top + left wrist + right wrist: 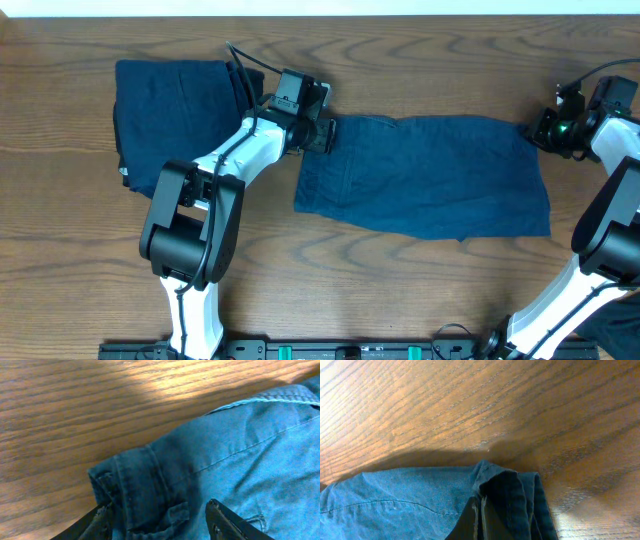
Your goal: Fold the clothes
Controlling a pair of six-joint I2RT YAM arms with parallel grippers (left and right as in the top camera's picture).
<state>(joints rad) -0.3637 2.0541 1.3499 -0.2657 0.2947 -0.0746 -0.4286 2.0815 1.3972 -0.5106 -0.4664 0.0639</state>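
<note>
Left fingers (225, 520), half open, straddle the dark navy denim garment (420, 175); right fingers (481, 522), shut, seemingly pinch its corner; left should close next.

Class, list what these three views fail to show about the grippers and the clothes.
- Overhead: the fingertips of the left gripper are hidden under its own body.
- Right wrist: whether the shut right gripper pinches the spread garment cannot be seen, because the fingers hide any cloth between them.
- Overhead: the right edge of the folded bundle is covered by the left arm.
</note>
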